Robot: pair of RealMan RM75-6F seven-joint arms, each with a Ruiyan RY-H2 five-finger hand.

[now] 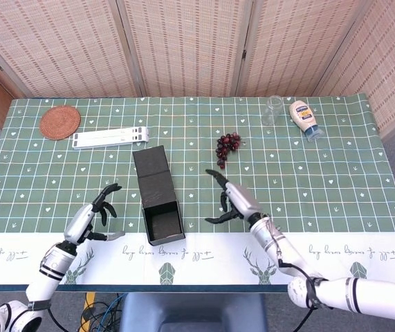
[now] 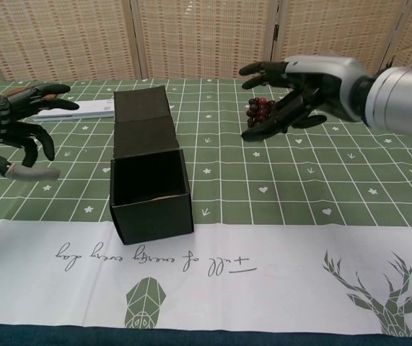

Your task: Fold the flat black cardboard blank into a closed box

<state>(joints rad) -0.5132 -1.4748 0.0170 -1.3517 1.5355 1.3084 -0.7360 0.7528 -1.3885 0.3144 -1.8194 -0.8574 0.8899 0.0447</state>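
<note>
While the box [image 1: 159, 196] sits near the front edge of the table [image 1: 335, 173], a little left of centre, its body is standing up square but its mouth gapes upward and its lid panel lies flat behind it toward the screens, so the closing is not yet done. Neither hand is on it. The left hand [image 1: 95, 211] hovers off to its left with fingers spread and nothing in them; the right hand [image 1: 233, 198] is raised to its right, also splayed and empty, well apart from the cardboard.

The risk I see is that the box stands unsupported. With nobody bracing the walls, a push on the lid from 1 side would likely slide the light cardboard across the cloth or skew the walls out of square, and it already sits slightly turned against the grid. A second worry is the right hand's position in the chest view, close to the grapes [image 1: 227, 146]; a careless sweep back toward the box could knock them. The front edge is near too, so a hard shove forward might send the box off.
</note>
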